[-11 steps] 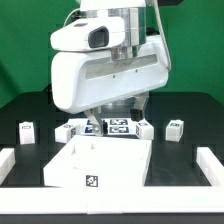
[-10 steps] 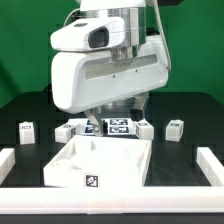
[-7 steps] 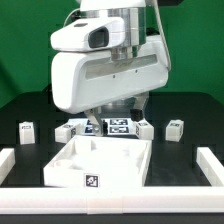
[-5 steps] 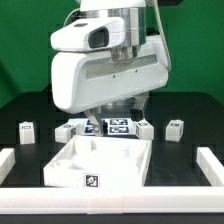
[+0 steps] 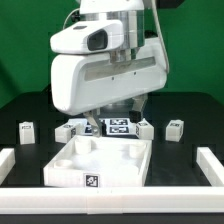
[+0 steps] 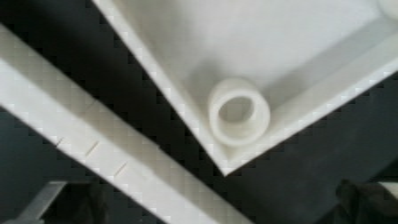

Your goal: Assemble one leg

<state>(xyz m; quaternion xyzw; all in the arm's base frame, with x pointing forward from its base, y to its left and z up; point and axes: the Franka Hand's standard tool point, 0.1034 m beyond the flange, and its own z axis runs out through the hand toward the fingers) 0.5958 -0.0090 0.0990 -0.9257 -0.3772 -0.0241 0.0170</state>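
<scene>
The white tray-like top [image 5: 110, 160] lies at the front middle of the table. Its corner with a round socket [image 6: 238, 110] fills the wrist view. Several small white legs with tags stand behind it: one at the exterior view's far left [image 5: 27, 131], one at the far right [image 5: 176, 129], and two nearer the middle [image 5: 68, 131] [image 5: 146, 129]. My gripper [image 5: 118, 112] hangs above the top, its fingers showing below the arm's white body. In the wrist view the gripper [image 6: 210, 205] is open and empty, its dark fingers at the picture's corners.
The marker board [image 5: 118, 126] lies behind the top, between the middle legs. Low white walls border the table on the left [image 5: 8, 165], the right [image 5: 212, 165] and the front [image 5: 110, 207]. A white strip [image 6: 89, 130] runs beside the top's corner.
The arm's body has shifted very slightly. The top and the legs stay where they were.
</scene>
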